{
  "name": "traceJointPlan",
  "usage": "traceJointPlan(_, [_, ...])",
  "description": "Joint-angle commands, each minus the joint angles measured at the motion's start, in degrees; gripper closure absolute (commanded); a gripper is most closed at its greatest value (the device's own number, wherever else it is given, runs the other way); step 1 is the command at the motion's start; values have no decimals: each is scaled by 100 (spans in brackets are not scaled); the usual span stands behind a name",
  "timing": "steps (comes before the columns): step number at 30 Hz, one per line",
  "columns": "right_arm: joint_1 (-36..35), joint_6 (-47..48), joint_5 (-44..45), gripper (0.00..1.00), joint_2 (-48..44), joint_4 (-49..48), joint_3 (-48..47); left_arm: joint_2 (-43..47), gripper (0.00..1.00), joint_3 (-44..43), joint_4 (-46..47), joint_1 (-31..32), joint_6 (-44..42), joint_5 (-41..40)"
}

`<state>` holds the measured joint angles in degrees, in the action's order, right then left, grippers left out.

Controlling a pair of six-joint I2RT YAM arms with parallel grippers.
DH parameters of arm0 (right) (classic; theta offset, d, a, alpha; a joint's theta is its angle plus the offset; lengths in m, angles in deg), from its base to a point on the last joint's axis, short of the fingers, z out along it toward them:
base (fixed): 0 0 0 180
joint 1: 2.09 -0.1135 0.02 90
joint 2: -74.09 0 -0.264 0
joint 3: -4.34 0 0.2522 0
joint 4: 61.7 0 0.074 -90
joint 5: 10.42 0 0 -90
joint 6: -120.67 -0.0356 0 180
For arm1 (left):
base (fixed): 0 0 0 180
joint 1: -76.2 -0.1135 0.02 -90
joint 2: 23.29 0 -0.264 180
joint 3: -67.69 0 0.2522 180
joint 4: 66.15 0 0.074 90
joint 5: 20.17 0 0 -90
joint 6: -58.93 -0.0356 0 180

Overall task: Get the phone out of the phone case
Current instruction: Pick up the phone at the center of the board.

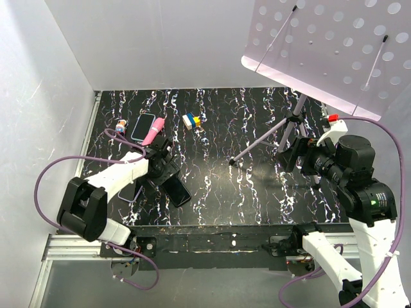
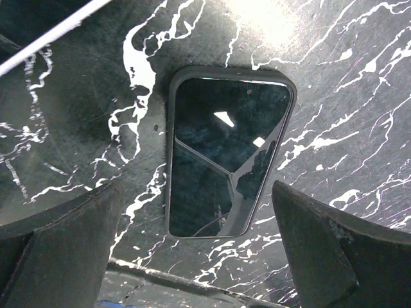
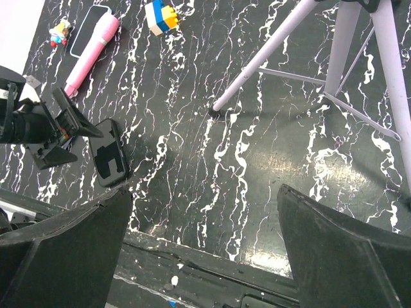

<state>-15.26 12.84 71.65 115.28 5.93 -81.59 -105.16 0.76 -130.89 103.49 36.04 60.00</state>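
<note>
Hovering left hand [image 2: 205, 256] spread above phone [image 2: 226, 151].

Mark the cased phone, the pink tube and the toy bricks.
cased phone [image 2: 228, 151], left wrist view, middle of its screen.
pink tube [image 3: 94, 51], right wrist view, middle of its body.
toy bricks [image 3: 162, 15], right wrist view, middle of the stack.
</note>
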Motion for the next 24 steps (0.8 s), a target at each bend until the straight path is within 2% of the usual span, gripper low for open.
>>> traceJointPlan(1, [16, 16, -139, 0, -32, -201, 70, 22, 0, 280, 843, 40, 127, 253])
traceJointPlan(12, [16, -19, -157, 0, -32, -201, 106, -462, 1, 272, 1073, 75, 100, 279])
traceJointPlan(24, [16, -116, -52, 0, 196, -122, 281, -1314, 0, 43, 633, 224, 338, 95])
